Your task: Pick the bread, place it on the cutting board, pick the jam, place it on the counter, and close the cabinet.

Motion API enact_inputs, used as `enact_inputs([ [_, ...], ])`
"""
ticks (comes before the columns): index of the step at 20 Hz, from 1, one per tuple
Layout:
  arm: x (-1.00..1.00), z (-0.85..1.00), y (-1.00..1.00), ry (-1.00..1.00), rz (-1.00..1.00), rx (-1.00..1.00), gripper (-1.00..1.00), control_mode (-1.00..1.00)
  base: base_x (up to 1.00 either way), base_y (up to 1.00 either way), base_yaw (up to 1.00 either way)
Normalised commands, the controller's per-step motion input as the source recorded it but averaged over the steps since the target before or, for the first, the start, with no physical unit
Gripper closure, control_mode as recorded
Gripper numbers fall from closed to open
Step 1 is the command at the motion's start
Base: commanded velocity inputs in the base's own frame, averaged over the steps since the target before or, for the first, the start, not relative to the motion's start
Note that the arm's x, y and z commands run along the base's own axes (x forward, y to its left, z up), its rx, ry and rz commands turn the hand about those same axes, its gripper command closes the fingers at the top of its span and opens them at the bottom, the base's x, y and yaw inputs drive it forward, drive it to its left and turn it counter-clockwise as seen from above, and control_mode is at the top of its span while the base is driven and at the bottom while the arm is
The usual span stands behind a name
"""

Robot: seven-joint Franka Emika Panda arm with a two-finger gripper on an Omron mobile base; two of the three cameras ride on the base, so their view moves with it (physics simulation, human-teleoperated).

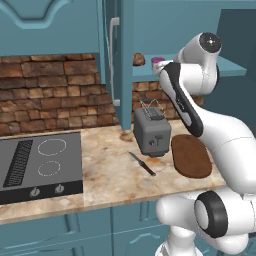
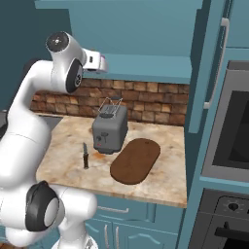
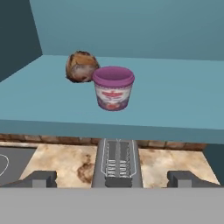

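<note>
Up at the open cabinet (image 1: 119, 55), the fingers (image 3: 113, 178) stand wide apart, holding nothing, facing the shelf where the jam (image 3: 113, 88) sits just beside the bread (image 3: 80, 66). Below, the cutting board (image 2: 135, 160) lies on the table (image 1: 112, 175) next to the toaster (image 1: 151, 131).

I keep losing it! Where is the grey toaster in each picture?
Left base view: the grey boxy toaster stands mid-picture, left of the dark brown oval wooden board.
Right base view: near the centre, behind and left of that board.
Hand view: bottom centre, seen from above.
Shared landmark: the beige marbled stone counter under it.
</note>
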Motion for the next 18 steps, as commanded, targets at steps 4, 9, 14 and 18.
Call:
enact_inputs([
  [4,0.23,0.01,0.00,0.00,0.00,0.00,-1.00,-1.00,0.00,0.00,0.00],
  [9,0.19,0.00,0.00,0.00,0.00,0.00,-1.00,-1.00,0.00,0.00,0.00],
  [14,0.23,0.00,0.00,0.00,0.00,0.00,-1.00,-1.00,0.00,0.00,0.00],
  [18,0.24,0.00,0.00,0.00,0.00,0.00,-1.00,-1.00,0.00,0.00,0.00],
])
